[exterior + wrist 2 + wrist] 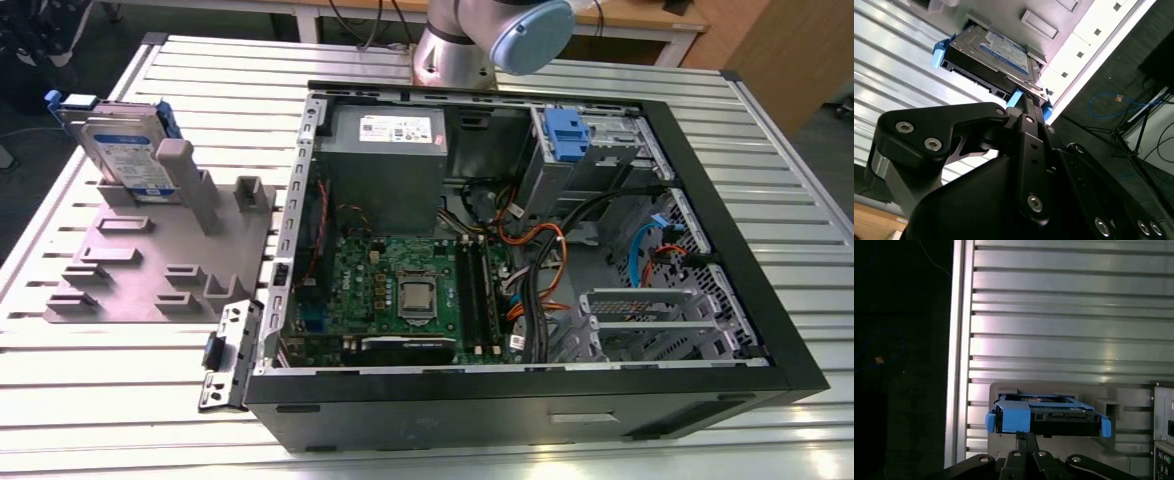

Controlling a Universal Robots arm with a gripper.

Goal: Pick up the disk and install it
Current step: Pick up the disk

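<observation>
Gripper point(1026, 436), black, two thin fingers pressed together with nothing between them. Ribbed aluminium bench point(80, 400) carries everything. Black open-sided computer case point(534, 400) lies on it, green motherboard point(400, 290) exposed. Grey plastic fixture plate point(147, 260) sits just beside the case, on the exterior view's left. Flat silver disk point(123, 150) in a blue plastic carrier stands upright in that fixture, untouched and not installed. In both wrist views the gripper tips line up with its blue end point(1014, 419).

Base of disk point(120, 145) behind grey fixture point(147, 270)
</observation>
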